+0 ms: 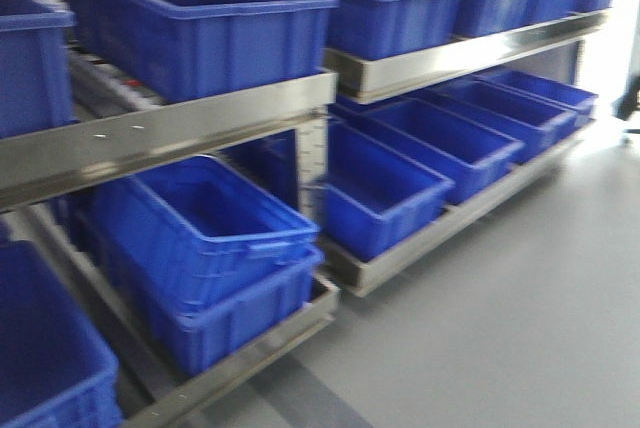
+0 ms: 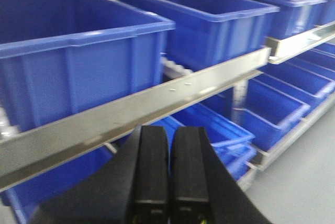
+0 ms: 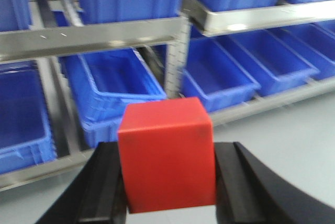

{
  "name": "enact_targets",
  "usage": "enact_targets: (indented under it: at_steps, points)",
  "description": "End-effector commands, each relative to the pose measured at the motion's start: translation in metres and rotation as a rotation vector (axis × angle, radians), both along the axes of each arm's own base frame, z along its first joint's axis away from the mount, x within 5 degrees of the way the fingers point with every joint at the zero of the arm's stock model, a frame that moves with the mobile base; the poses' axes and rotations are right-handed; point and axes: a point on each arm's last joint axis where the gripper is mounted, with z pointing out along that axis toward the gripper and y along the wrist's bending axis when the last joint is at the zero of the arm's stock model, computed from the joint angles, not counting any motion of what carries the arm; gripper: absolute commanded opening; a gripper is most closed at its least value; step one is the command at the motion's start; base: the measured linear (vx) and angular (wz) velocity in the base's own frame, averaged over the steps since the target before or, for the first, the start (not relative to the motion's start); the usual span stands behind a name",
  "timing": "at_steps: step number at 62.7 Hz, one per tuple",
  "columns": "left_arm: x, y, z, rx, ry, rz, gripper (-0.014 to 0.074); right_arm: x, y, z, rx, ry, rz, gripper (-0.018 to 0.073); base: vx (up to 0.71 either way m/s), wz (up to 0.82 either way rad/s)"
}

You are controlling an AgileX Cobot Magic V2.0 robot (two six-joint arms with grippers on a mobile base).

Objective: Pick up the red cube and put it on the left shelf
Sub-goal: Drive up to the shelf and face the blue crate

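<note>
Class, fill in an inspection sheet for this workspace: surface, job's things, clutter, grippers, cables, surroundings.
Surface: grey floor, bare where seen.
Job's things: red cube in the right gripper; steel shelf, two tiers showing.
Clutter: blue crates line the shelf; open ones look empty.
Grippers: right shut on red cube; left gripper shut, empty.
Cables: nothing seen.
Surroundings: a second rack of crates to the right.

Left shelf (image 2: 157,103) ledge seen just beyond left fingers (image 2: 152,171); blue crates (image 2: 78,62) seated on it, above fingers; more stacked on lower tier behind; floor (image 2: 303,182) to right.
</note>
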Motion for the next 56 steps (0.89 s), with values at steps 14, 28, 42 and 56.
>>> enact_targets:
  at_steps: [14,28,42,56]
  points:
    - [-0.0002,0.0004,-0.0001,-0.013,-0.068,0.004,0.009,0.0011,-0.0021,0.016,0.028,-0.1,-0.028,0.0057,0.47,0.75]
    - [-0.0002,0.0004,-0.0001,-0.013,-0.068,0.004,0.009,0.0011,-0.0021,0.016,0.028,-0.1,-0.028,0.0057,0.4,0.68]
    - [-0.0002,0.0004,-0.0001,-0.013,-0.068,0.004,0.009,0.0011,-0.0021,0.016,0.028,-0.1,-0.028,0.0057,0.31,0.61]
    - [-0.0002,0.0004,-0.0001,-0.013,-0.068,0.004,0.009,0.0011,-0.0021,0.016,0.028,-0.1,-0.028,0.0057,0.24,0.51]
